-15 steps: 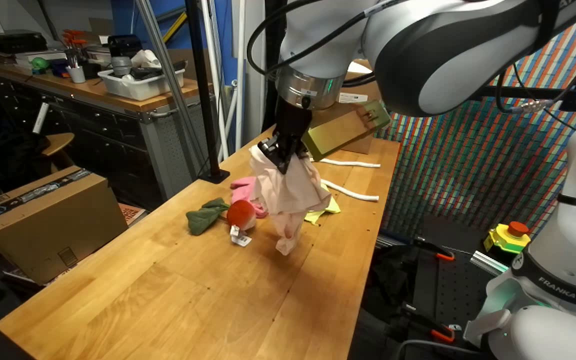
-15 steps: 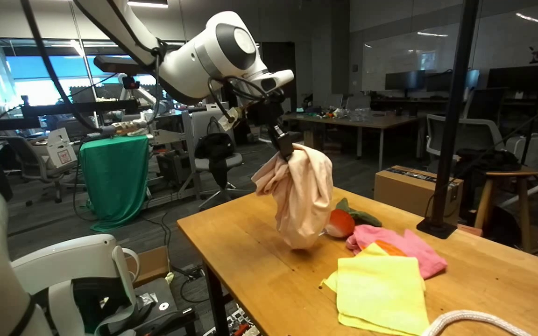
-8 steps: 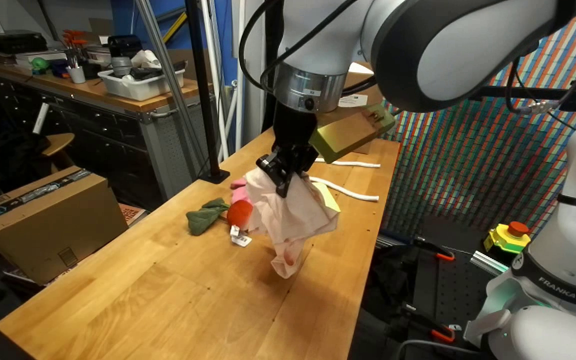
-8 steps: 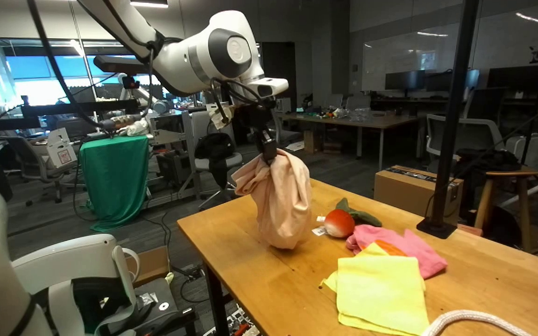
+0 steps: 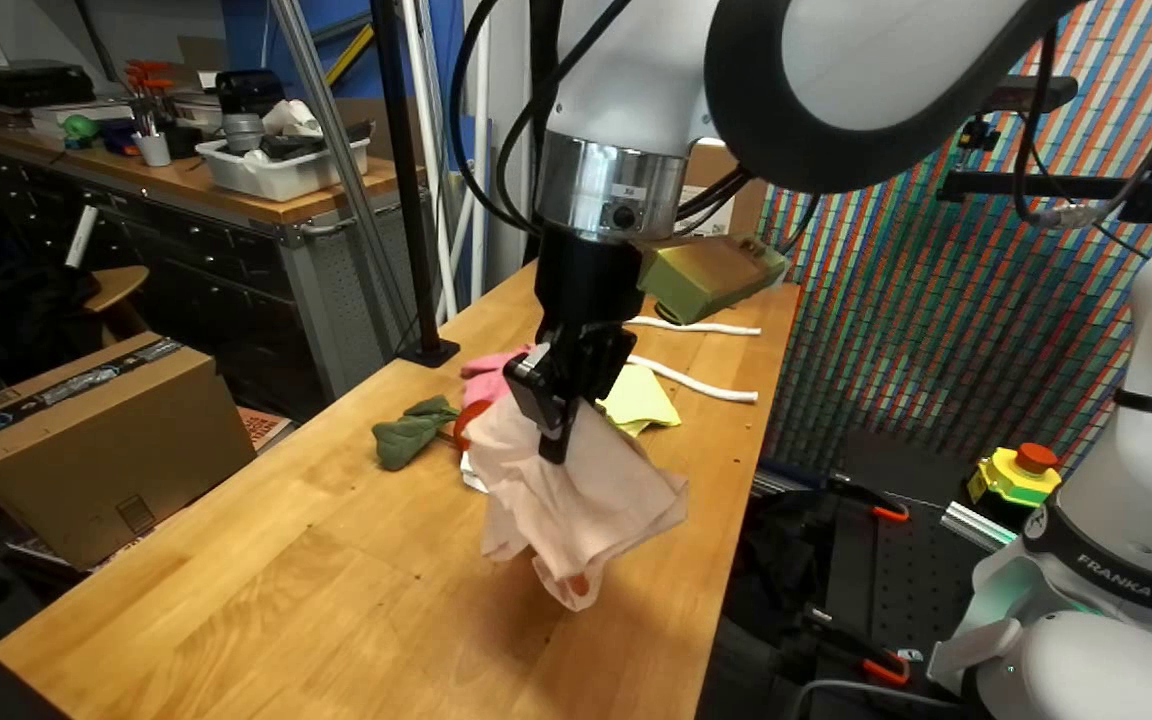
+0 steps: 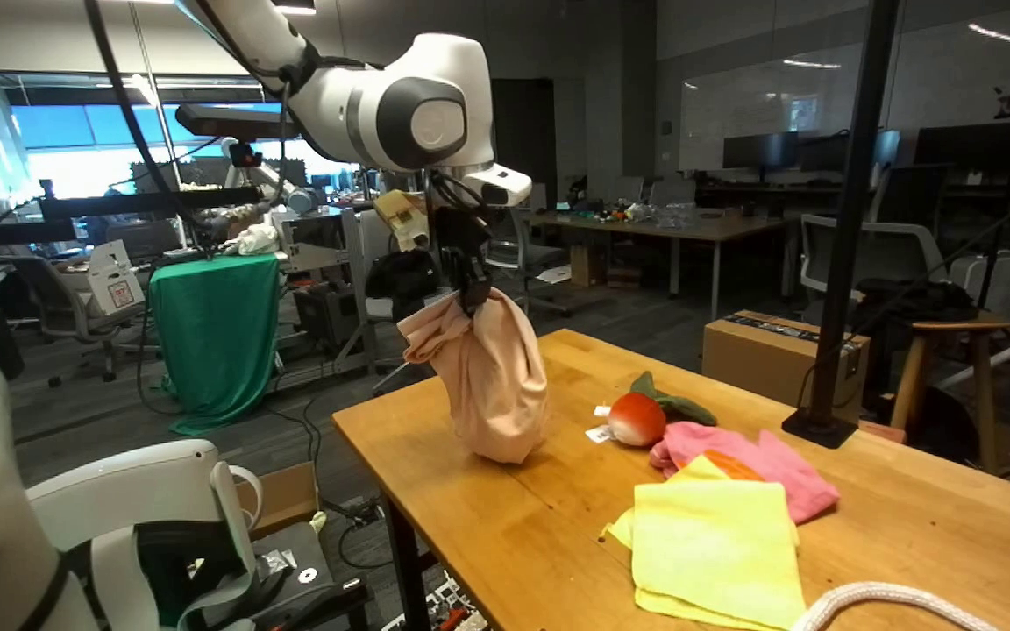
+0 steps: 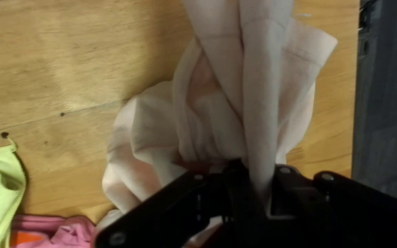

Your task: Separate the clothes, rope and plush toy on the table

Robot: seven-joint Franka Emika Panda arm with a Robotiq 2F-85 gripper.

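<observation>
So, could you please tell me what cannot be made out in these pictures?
Toy: in an exterior view, red part mostly hidden by the peach cloth.
Gripper: in the wrist view, exact hold hidden by that cloth's folds.
Rope: in an exterior view, cut off by the bottom edge.
Orange patch: in an exterior view, partly covered by the yellow cloth.

Table (image 5: 286,590) bare at one end, plush toy (image 6: 636,419) and pink cloth (image 6: 787,478) beyond, black post (image 6: 851,210) at the edge

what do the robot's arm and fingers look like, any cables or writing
The rounded arm is white with dark grey joint covers and black cables. It has a silver wrist collar and black, angular fingers. A black band on the arm reads FRANKA EMIKA.
</observation>
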